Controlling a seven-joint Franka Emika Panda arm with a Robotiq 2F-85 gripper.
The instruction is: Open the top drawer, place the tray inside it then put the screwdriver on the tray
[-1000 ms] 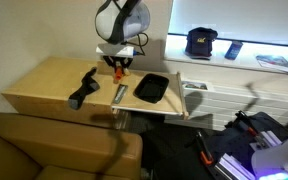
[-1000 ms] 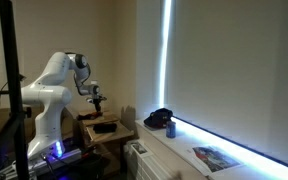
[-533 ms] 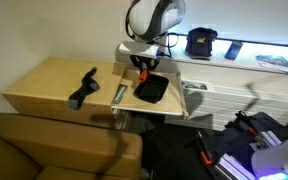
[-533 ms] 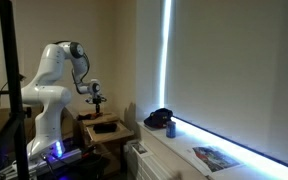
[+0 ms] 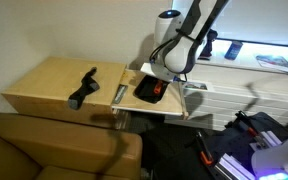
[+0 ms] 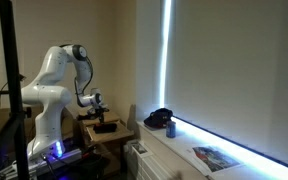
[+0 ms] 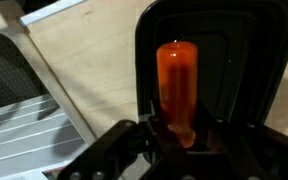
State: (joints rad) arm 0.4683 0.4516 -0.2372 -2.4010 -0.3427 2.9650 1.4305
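**Q:** Where is the screwdriver (image 7: 177, 80) at this moment?

**A:** Directly above the tray (image 7: 242, 70). In the wrist view its orange-red handle runs lengthwise over the tray's black floor, and the handle's near end is clamped in the claw (image 7: 179, 130), which is closed on it. The thin shaft is hidden. Whether the handle already touches the tray's floor cannot be told.

**Q:** And where is the tray itself?

**A:** In an exterior view the tray (image 5: 144, 92) rests on the pale wooden surface (image 5: 44, 85). It sits by the edge nearest the white slatted unit (image 5: 212, 100). The same view shows an opened top drawer around the tray, so that step is confirmed here.

**Q:** What has just changed?

**A:** A second earlier the claw stands high, beside the tray on the side of the black angular tool (image 5: 82, 88), with the orange handle already in it. Half a second earlier it is above the tray's far rim. Now the arm has swung across and come down, and the claw sits low over the tray's middle. The tray and the black tool have not moved.

**Q:** What does this mean for the task?

**A:** The carry appears to be finished and only the release remains. Opening the jaws here would probably leave the screwdriver on the tray. The tray's place in the drawer is clear.
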